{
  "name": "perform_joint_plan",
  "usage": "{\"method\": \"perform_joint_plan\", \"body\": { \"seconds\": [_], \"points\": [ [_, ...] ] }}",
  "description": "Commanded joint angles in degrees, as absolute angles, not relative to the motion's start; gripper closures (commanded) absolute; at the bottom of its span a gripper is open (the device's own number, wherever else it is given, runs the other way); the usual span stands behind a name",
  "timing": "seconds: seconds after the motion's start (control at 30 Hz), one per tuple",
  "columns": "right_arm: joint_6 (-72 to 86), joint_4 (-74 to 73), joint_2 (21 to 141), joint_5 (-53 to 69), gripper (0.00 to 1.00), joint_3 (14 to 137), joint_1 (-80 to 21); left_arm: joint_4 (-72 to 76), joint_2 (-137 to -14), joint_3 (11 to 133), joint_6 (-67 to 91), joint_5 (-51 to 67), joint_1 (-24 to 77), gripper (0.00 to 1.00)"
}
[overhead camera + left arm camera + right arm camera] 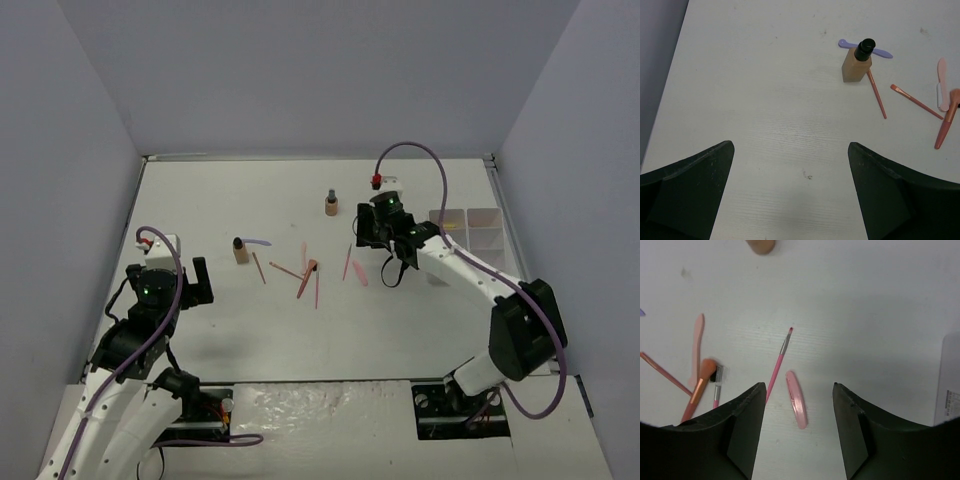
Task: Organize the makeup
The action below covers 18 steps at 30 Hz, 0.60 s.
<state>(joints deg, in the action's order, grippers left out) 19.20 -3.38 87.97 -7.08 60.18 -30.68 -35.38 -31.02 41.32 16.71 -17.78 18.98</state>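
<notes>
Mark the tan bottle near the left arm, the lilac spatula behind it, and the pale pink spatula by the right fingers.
tan bottle (857, 70), left wrist view, on its tan body.
lilac spatula (883, 53), left wrist view, on the end showing right of the bottle.
pale pink spatula (796, 400), right wrist view, mid-length.

Right wrist view: tan bottle cut off by the top edge; white tray cropped at the right edge; top view: its contents too small to identify.
</notes>
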Motion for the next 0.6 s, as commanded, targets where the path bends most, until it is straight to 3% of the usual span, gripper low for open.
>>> {"method": "perform_joint_plan", "body": {
  "seconds": [0.0,0.57],
  "points": [
    [15.7,-4.5,93.6,-5.8,0.48,60.6,-32.7,-31.9,-32.0,43.1,16.9,-17.7,18.5,0.03],
    [14.2,-6.7,105.2,-5.7,0.63,61.3,-33.8,-32.0,-31.7,43.1,17.0,-17.9,18.5,0.03]
  ]
}}
